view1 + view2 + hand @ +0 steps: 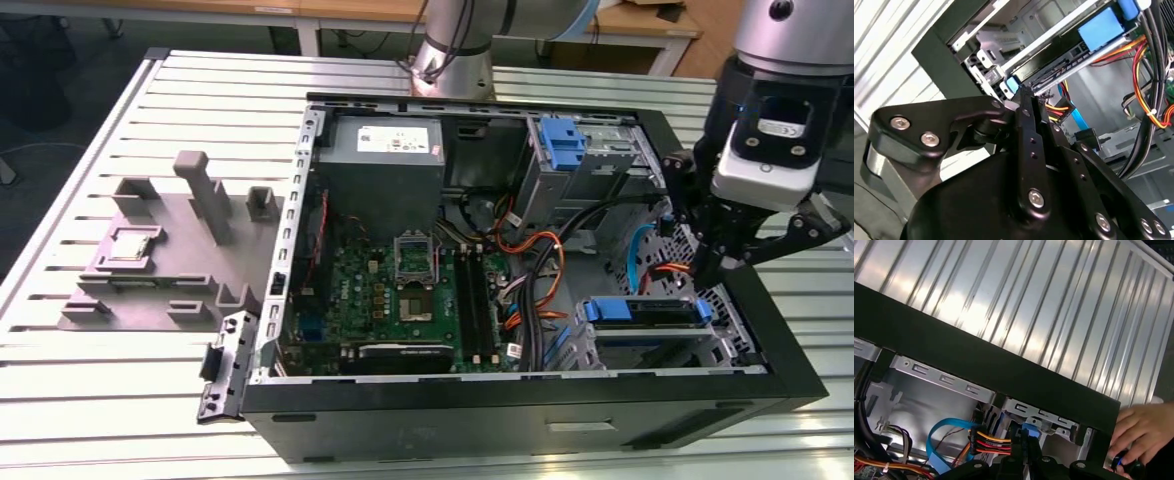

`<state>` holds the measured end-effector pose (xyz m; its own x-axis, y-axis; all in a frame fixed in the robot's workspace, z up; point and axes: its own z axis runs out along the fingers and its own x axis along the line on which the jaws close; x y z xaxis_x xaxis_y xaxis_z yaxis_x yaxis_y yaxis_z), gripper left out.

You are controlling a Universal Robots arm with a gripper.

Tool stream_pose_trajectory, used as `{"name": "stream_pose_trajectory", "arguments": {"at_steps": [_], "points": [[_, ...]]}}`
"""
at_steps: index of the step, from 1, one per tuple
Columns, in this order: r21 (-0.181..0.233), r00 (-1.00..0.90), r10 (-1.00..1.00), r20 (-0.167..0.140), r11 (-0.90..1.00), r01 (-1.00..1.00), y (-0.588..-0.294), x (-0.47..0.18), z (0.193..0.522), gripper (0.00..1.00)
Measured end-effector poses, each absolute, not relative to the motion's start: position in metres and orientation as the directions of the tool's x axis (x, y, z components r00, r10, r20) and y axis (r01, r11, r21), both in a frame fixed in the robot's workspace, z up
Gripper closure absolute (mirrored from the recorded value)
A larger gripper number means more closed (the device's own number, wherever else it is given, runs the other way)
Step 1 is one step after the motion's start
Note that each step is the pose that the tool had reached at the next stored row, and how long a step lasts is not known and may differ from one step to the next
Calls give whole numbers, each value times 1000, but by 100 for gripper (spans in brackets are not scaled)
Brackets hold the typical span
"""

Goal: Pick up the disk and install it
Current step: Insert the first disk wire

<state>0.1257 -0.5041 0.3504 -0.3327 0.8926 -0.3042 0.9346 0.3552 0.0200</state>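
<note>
The gripper (721,262) hangs over the open computer case (534,400), at the side on the exterior view's right, low near the case wall and just above the drive bay. In the second wrist view its fingers (1026,107) look pressed together into one narrow black blade, but I judge the gripper nearly closed, most likely with something thin between the fingers, and the tip stands very near a blue plastic piece at the edge of the bay. The disk (650,330) sits already inside the case, in the bay toward the exterior view's lower right, flat, with its blue bracket (643,311) on top; orange and red cables (534,290) run just beside it. I cannot tell if it is fully seated. By my judgement the disk is a stiff metal block, rather heavy for its shape, with smooth sides that can slip, and it is sensitive to shocks, so it should not be dropped or knocked. The blue bracket is softer plastic and can bend; the better hold is across the two long edges, not on the label face. In the first wrist view a person's hand (1139,432) rests outside the case wall.
</note>
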Motion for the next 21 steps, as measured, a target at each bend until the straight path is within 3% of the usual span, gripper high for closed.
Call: {"name": "stream_pose_trajectory", "arguments": {"at_steps": [15, 21], "points": [[20, -121, 946, -301, 133, 991, -504, 126, 348, 83], [25, -98, 959, -266, 109, 994, -505, 126, 346, 83]]}}
